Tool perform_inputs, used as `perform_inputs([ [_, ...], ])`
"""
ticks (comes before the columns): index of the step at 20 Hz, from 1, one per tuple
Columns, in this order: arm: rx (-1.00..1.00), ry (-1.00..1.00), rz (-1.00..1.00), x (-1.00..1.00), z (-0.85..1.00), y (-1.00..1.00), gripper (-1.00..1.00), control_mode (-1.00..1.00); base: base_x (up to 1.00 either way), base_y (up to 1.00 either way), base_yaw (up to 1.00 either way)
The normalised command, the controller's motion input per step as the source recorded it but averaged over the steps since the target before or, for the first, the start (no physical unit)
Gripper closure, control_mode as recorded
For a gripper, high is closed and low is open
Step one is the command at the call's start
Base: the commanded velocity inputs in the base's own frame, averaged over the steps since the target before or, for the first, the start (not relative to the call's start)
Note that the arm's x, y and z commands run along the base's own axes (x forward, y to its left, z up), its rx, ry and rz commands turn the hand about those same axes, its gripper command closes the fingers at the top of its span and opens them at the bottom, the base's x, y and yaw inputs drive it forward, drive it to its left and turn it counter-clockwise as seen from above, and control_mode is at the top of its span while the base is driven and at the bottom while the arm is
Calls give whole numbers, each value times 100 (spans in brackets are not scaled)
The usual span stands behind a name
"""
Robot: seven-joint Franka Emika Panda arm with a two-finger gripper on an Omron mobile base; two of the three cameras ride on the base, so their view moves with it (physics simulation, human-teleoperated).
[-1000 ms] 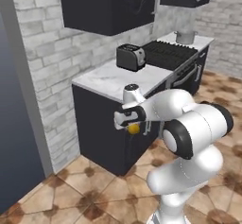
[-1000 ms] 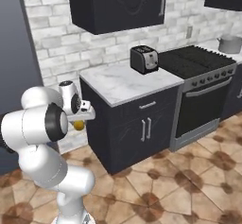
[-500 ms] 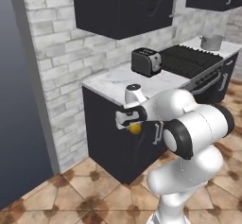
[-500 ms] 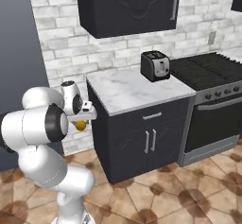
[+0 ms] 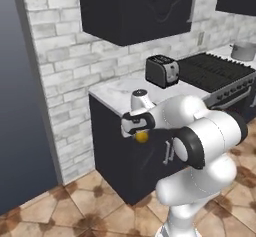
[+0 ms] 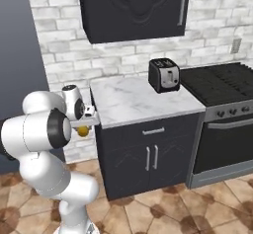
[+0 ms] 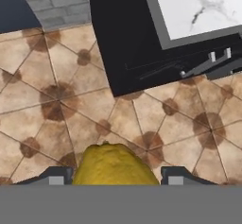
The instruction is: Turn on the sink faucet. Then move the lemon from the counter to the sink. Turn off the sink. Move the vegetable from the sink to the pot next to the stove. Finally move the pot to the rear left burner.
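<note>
While the arm is folded close in front of the robot's body, the fingers (image 5: 141,132) are closed on the lemon (image 5: 142,137), one on each side of it, and hold it in the air just off the left end of the cabinet, over the tiled floor (image 7: 42,86). From the right base camera the lemon (image 6: 83,130) shows as a small yellow ball under the hand, just beside the corner of the tabletop (image 6: 136,99) and a little below its edge. Looking down from the hand, the lemon (image 7: 114,166) sits between the two dark fingertips (image 7: 55,176), touching both, with brown floor tiles beneath it and the marble tabletop (image 7: 194,8) up to the right.

A black toaster (image 6: 164,75) stands on the tabletop near its back right corner, close to the brick wall (image 6: 54,50). Beyond the toaster, touching the tabletop's right end, is the stove (image 6: 222,87), its black grated top level with the marble and a row of knobs on the silver front strip. Past the stove, in the left base camera, the pot (image 5: 244,51) rests on a further stretch of marble at the far right. Dark cabinets (image 6: 133,8) hang on the wall above the tabletop, and the dark base cabinet (image 6: 148,156) below it has two upright bar handles on its doors.
</note>
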Motion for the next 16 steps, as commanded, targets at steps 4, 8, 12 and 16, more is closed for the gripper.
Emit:
perform_inputs([
  [4,0,0,0,0,0,0,100,100,9,-71,20],
  [8,0,0,0,0,0,0,100,100,9,-75,19],
  [12,0,0,0,0,0,0,100,100,4,-84,19],
  [16,0,0,0,0,0,0,100,100,3,-83,18],
])
